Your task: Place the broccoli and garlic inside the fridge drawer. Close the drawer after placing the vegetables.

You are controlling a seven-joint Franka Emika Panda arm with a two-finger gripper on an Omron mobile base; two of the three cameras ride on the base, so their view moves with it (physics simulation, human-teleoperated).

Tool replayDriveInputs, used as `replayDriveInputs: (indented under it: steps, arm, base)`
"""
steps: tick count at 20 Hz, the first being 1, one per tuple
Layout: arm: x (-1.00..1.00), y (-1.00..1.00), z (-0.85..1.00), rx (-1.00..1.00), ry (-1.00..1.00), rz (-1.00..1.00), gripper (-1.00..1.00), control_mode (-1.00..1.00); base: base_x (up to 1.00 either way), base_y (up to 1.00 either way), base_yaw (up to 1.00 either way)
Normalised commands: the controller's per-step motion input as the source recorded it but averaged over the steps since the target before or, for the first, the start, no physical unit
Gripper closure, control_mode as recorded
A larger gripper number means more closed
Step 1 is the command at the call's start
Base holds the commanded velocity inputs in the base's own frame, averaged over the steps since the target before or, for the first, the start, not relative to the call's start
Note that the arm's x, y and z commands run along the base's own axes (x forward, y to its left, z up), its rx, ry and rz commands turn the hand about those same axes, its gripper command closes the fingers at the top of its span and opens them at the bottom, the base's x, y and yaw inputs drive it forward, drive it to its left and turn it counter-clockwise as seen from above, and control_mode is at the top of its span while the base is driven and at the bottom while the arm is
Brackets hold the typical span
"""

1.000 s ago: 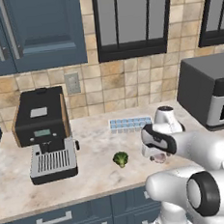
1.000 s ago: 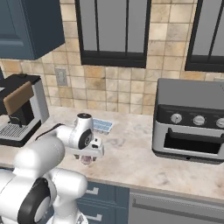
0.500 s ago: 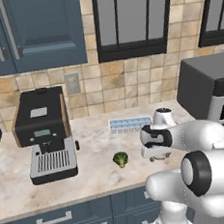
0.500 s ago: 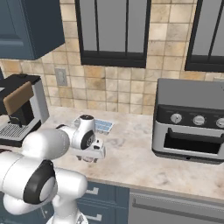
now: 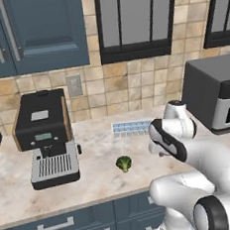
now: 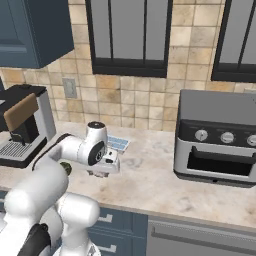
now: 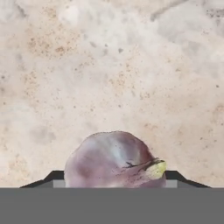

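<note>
Your garlic point(image 7: 114, 159), pinkish-purple with a yellowish tip, is lifted just above the worktop point(image 5: 98, 181), held between your gripper point(image 7: 113, 177) tips. Broccoli point(image 5: 123, 163) lies nearer the front edge, coffee machine point(image 5: 44, 138) left, toaster oven point(image 6: 217, 137) right.

The arm point(image 6: 60, 155) reaches across the marble counter point(image 6: 150, 180), with the gripper point(image 6: 102, 172) pointing down at the counter surface. The jaws hold the garlic. A blue tray point(image 6: 118, 143) lies just behind the hand. A coffee machine point(image 6: 22, 127) stands at left. A toaster oven point(image 6: 217, 140) stands at right. An outlet point(image 6: 69, 88) is set in the tiled wall.
</note>
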Motion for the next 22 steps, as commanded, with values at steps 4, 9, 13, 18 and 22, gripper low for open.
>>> replayDriveInputs:
  steps: [4, 9, 13, 18, 22]
  arm:
    - [-0.35, 0.05, 1.0, 0.0, -0.23, 0.0, 1.0, -1.0]
    - [-0.6, 0.31, 0.99, 0.0, -0.13, -0.01, 1.0, -1.0]
    - [-0.43, 0.41, 0.85, 0.0, -0.08, 0.0, 1.0, -1.0]
    - [-0.06, 0.21, -0.01, -0.04, 0.02, 0.0, 1.0, -1.0]
    - [-0.57, -0.31, 0.3, 0.0, -0.2, -0.07, 1.0, -1.0]
  base:
    - [0.0, 0.0, 0.0]
    - [0.0, 0.0, 0.0]
    - [0.0, 0.0, 0.0]
    - [0.0, 0.0, 0.0]
    - [0.0, 0.0, 0.0]
